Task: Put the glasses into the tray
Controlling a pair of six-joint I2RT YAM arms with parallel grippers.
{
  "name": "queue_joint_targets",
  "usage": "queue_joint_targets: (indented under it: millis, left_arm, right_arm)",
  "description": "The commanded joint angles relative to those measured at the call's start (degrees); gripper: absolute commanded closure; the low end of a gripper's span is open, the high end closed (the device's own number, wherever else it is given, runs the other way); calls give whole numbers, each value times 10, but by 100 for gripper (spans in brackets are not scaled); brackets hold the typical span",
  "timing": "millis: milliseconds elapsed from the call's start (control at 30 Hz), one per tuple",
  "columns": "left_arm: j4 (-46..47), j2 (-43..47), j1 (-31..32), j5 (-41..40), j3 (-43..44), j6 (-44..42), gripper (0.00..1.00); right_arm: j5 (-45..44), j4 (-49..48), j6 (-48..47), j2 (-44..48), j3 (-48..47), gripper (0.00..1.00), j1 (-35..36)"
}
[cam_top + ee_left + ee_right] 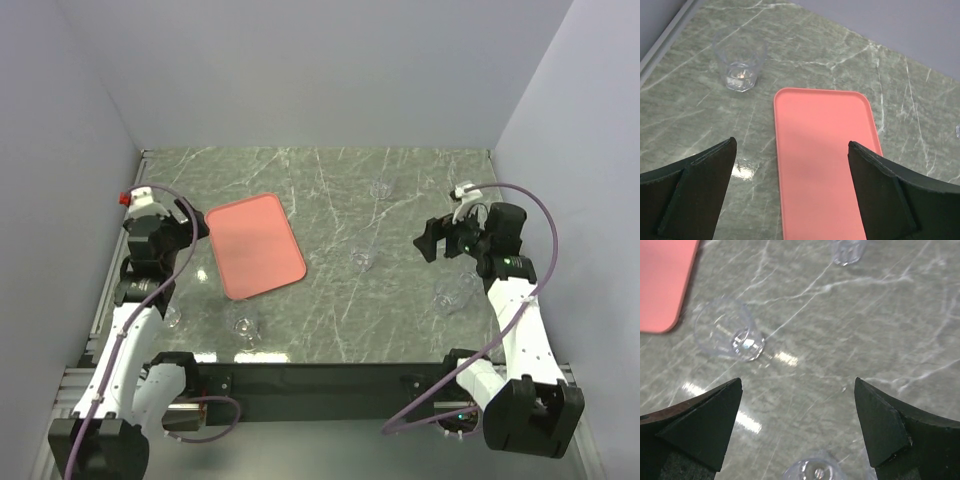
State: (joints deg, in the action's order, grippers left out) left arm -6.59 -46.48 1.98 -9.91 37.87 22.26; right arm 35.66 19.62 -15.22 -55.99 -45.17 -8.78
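Bright, even overhead light throws white glare on the polished table (840, 340), and the clear glasses (739, 60) barely show.

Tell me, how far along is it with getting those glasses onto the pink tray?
Nothing looks done yet: the tray is bare. Nothing is in hand either: the left gripper and right gripper are both open and empty. Everything is left: the glasses I can make out sit on the table, outside the tray.

Between my left fingers (690, 195) the tray (825, 165) lies open to approach; one glass (739, 65) stands on the bench (900, 85) off its far left corner. Ahead of my right fingers (900, 435), bare bench runs among a left glass (730, 335), a far glass (847, 250) and a near glass (812, 471).
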Motion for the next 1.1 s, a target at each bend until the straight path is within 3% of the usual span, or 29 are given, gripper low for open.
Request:
queue_joint_targets:
  millis: [0, 133, 433, 1067]
  left_arm:
    - [12, -15, -50, 64, 28, 45, 1]
    - [11, -44, -98, 109, 48, 57, 1]
    - [-4, -121, -133, 130, 93, 105, 1]
    - [-62, -296, -196, 101, 186, 247, 2]
  right_arm:
    - [57, 33, -33, 35, -5, 0, 1]
    - [54, 19, -44, 82, 15, 0, 1]
    - [50, 17, -52, 96, 26, 0, 0]
    - [60, 15, -51, 114, 33, 0, 0]
